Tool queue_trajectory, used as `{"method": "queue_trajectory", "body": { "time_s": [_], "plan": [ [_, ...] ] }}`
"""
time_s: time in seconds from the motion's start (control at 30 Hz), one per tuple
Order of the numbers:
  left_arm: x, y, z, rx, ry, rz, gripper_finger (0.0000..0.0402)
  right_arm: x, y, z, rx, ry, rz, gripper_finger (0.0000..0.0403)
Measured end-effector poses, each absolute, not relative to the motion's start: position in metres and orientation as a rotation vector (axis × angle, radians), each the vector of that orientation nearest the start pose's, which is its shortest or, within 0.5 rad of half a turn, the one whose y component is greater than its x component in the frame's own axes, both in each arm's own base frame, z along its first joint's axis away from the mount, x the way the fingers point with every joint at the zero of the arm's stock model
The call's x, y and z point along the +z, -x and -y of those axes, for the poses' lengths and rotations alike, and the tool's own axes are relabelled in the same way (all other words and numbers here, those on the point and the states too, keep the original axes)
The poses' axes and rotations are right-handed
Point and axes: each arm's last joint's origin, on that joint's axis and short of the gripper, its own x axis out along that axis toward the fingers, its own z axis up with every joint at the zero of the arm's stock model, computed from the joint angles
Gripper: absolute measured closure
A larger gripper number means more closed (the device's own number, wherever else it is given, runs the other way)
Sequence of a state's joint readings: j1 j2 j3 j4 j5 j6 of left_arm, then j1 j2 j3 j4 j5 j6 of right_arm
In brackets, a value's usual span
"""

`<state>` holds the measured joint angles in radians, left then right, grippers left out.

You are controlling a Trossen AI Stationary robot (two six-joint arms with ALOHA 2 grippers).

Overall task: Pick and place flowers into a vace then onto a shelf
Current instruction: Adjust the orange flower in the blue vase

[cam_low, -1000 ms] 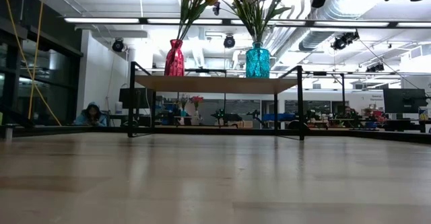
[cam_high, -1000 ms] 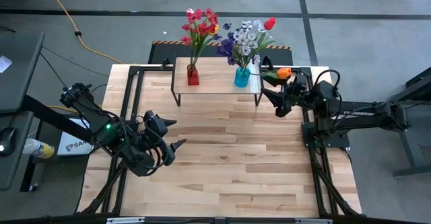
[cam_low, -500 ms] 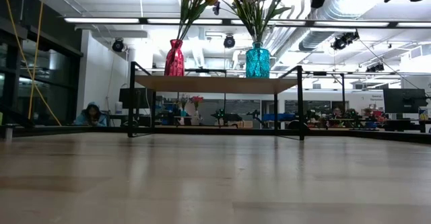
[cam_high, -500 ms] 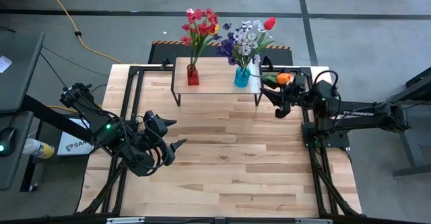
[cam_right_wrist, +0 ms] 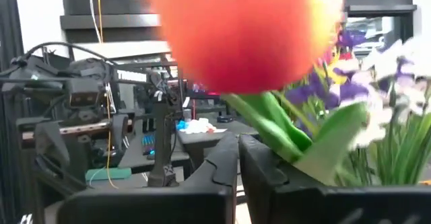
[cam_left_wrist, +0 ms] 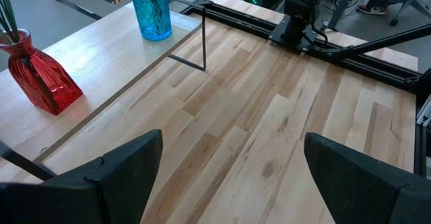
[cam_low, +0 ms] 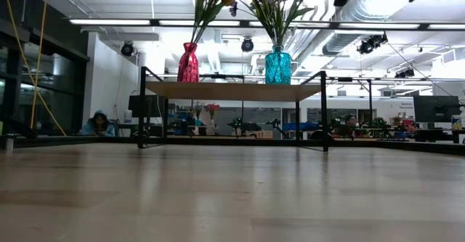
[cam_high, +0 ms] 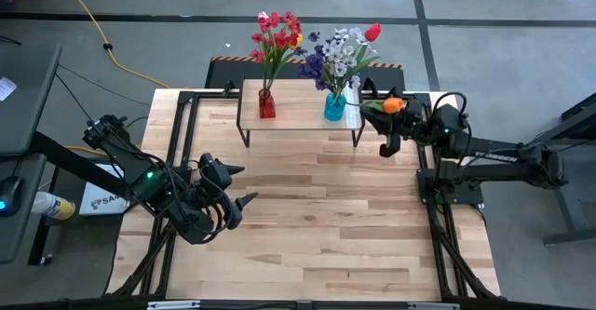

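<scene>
A red vase and a blue vase, each with flowers in it, stand on the shelf at the table's far edge. My right gripper is just off the shelf's right end, high above the table, shut on an orange tulip. In the right wrist view the tulip's head fills the top of the picture above the gripper. My left gripper stands open over the table's left half, with nothing between its fingers. My right gripper has the orange tulip by its green stem, just below the head. The fingers lie about level and point toward the table's left. One finger hides the exact place of contact. The tulip is lifted clear, its head back above the gripper and its leaves sticking out past the fingertips.
The shelf stands on thin black legs, with open space under its top. A black metal frame runs along the table's right side under my right arm. Bare wooden tabletop lies between the shelf and the near edge.
My right gripper has shut beside the shelf's right end, taking hold of the orange tulip. The tulip has hardly shifted.
</scene>
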<state>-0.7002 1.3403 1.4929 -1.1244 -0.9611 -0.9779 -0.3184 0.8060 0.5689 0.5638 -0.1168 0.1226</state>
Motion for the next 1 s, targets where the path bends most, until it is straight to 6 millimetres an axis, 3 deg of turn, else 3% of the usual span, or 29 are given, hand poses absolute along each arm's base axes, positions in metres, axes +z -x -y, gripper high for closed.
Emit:
{"method": "queue_trajectory", "body": {
  "time_s": [0.47, 1.0],
  "plan": [
    [0.389, -0.2, 0.138, 0.505, 0.239, -0.444, 0.0009, 0.363, -0.191, 0.088, -0.107, 0.021, 0.196, 0.0401],
    [0.389, -0.2, 0.138, 0.51, 0.237, -0.437, 0.0009, 0.358, -0.198, 0.112, -0.067, -0.006, 0.151, 0.0402]
  ]
}}
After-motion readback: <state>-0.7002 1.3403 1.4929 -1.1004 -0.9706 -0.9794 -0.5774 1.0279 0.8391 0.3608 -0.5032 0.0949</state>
